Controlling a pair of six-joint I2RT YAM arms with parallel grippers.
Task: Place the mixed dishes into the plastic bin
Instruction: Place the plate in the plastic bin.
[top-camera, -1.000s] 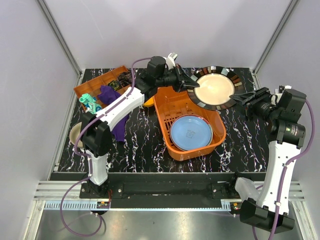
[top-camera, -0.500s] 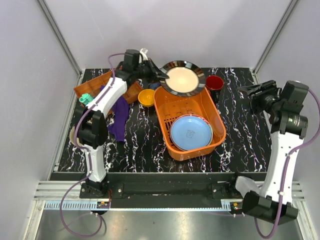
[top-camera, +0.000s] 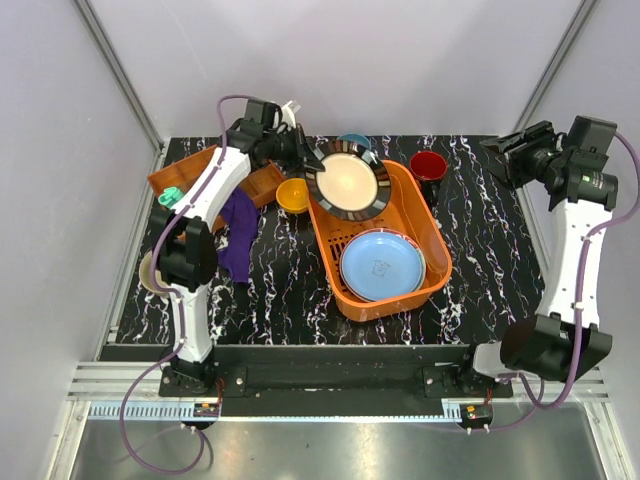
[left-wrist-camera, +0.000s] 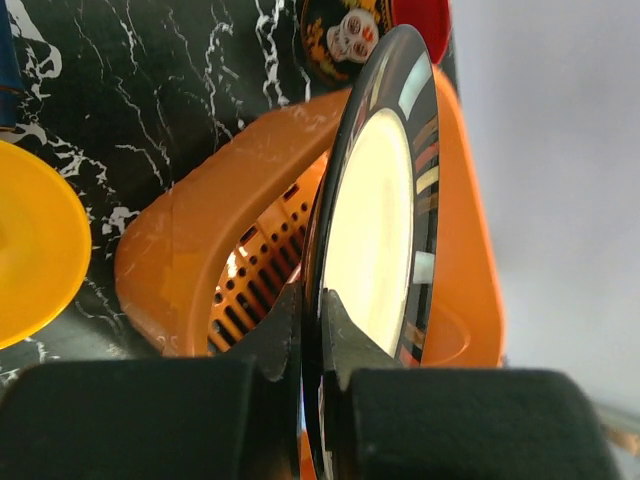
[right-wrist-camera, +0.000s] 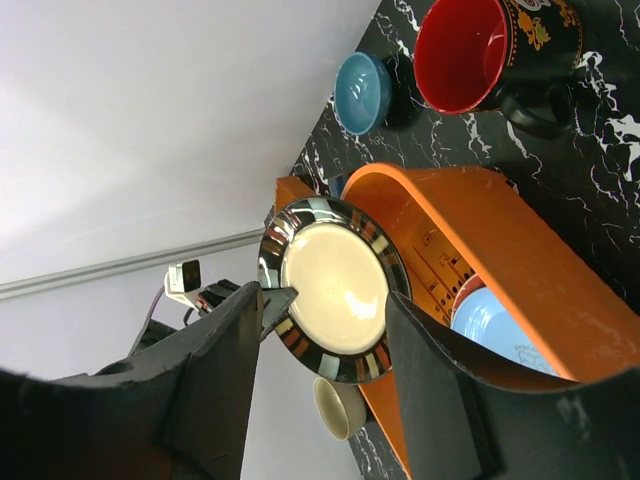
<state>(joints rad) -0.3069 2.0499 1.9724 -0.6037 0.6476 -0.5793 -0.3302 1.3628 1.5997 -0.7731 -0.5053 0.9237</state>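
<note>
Now striped plate (top-camera: 347, 180) lower, over bin (top-camera: 388, 304) rim.

Striped-rim plate (left-wrist-camera: 375, 230) held edge-on over the orange bin (left-wrist-camera: 190, 270)
The left gripper (left-wrist-camera: 312, 335) clamps its rim; an orange-yellow bowl (left-wrist-camera: 30, 255) sits left, a skull-patterned mug (left-wrist-camera: 370, 25) beyond.
</note>
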